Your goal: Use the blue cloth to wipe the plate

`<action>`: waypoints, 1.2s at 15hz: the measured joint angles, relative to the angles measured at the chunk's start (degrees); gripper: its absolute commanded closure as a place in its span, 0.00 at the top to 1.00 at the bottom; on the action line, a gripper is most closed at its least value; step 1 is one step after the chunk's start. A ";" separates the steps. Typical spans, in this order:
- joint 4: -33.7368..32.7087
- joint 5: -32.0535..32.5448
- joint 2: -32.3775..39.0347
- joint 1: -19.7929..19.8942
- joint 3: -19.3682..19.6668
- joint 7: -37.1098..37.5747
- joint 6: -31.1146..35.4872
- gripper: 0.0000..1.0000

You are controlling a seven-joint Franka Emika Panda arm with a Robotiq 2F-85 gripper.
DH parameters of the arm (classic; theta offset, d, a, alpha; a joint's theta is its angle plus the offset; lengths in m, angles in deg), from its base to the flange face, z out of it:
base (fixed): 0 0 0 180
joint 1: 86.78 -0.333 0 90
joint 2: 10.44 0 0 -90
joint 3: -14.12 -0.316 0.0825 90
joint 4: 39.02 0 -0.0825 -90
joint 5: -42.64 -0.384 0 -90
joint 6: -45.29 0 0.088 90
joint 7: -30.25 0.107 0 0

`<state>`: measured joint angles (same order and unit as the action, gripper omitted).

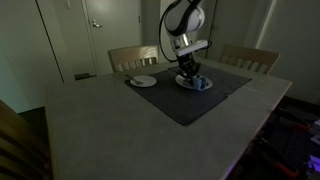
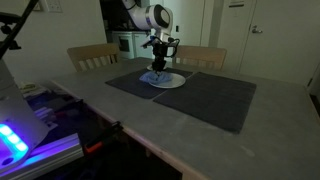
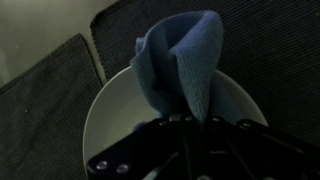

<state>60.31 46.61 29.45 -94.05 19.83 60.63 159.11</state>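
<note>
A blue cloth [image 3: 183, 62] hangs bunched from my gripper [image 3: 190, 118] over a white plate [image 3: 110, 120], its lower end touching the plate. In both exterior views the gripper [image 1: 189, 72] [image 2: 159, 66] points down onto the plate [image 1: 182, 84] [image 2: 172, 83], with the cloth [image 1: 199, 83] [image 2: 155, 77] under it. The plate rests on a dark placemat [image 1: 190, 100] [image 2: 200, 95]. The jaws are shut on the cloth, though the fingertips themselves are dark and hard to make out.
A second small white plate [image 1: 142, 81] lies on the placemat beside the first. Wooden chairs [image 1: 132, 57] [image 2: 92, 56] stand behind the grey table [image 1: 120, 135]. A device with a blue light [image 2: 20, 140] sits near the table edge.
</note>
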 measured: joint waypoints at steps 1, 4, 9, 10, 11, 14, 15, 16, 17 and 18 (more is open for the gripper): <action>-0.04 -1.50 -0.06 0.52 -0.04 -0.29 1.40 0.02; 0.19 -4.95 -0.36 2.32 0.16 -0.03 7.09 0.02; 1.42 -5.33 -0.51 2.92 3.35 5.00 15.81 0.02; 1.49 -5.00 -0.51 2.84 3.98 6.17 15.63 0.02; 1.50 -4.57 -0.51 2.76 4.54 7.34 14.80 0.02; 1.29 -4.36 -0.49 2.77 5.03 8.07 9.04 0.02; 1.07 -4.40 -0.46 2.80 4.78 7.56 6.49 0.02; 0.74 -4.48 -0.40 2.89 4.27 6.66 3.82 0.02; 0.31 -4.60 -0.31 3.03 3.55 5.39 1.36 0.02; -0.17 -4.76 -0.17 3.10 2.76 3.94 -0.96 0.02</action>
<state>60.14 41.85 29.29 -90.95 22.59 64.58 158.15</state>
